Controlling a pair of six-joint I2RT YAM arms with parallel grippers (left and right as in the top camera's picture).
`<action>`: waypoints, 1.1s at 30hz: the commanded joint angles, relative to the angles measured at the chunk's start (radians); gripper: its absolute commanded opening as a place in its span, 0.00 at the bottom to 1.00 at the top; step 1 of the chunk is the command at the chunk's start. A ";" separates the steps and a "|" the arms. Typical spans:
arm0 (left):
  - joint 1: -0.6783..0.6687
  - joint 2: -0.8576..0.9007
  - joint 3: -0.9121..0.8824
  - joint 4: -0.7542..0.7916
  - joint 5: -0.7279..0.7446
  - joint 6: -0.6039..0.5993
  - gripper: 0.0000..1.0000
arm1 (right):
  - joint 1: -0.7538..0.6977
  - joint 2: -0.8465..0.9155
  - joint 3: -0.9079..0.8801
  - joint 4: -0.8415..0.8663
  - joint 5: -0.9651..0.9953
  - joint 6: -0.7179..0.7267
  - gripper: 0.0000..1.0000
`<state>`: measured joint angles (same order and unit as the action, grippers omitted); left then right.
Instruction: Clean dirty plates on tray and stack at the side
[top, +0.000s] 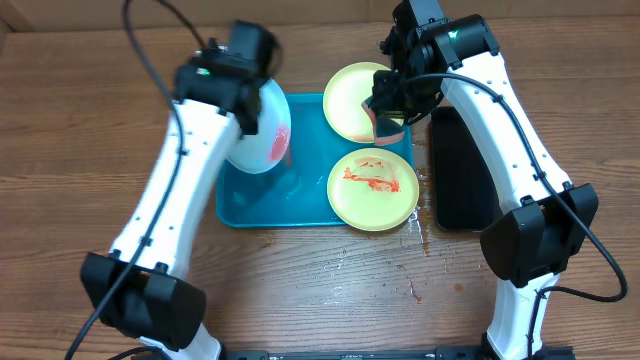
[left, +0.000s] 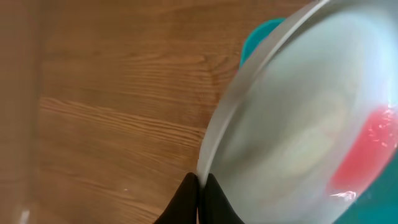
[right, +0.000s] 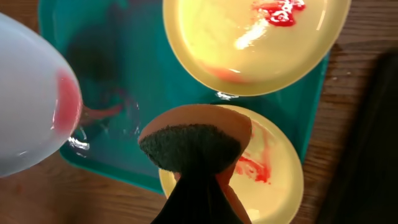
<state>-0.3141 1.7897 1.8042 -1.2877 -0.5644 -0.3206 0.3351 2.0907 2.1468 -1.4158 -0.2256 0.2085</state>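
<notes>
The white plate (top: 262, 130) hangs tilted over the tray's (top: 300, 205) left end, pinched only at its rim by the left gripper (left: 199, 186) — a thin hold, so I'd worry it slips or swings once the sponge (right: 189, 143) pushes on it. The right gripper (right: 200, 180) is clamped on that sponge, above the far cream plate (top: 350, 95). The white plate looks glossy, with a red smear low on its face. The near cream plate (top: 373, 188) lies flat on the tray — streaked red.

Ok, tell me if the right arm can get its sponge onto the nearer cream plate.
Likely yes: that plate lies uncovered beside the sponge, and the left jaws hold the white plate aside.
</notes>
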 joint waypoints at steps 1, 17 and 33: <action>-0.081 -0.017 0.008 -0.022 -0.263 -0.129 0.05 | -0.014 -0.004 0.013 -0.006 0.057 -0.004 0.04; -0.246 -0.017 0.009 -0.064 -0.615 -0.264 0.04 | -0.056 -0.004 0.013 -0.037 0.057 -0.003 0.04; -0.256 -0.017 0.009 -0.063 -0.616 -0.264 0.04 | -0.056 -0.004 0.013 -0.038 0.056 -0.003 0.04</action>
<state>-0.5636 1.7897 1.8042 -1.3571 -1.1492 -0.5514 0.2806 2.0907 2.1468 -1.4574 -0.1749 0.2089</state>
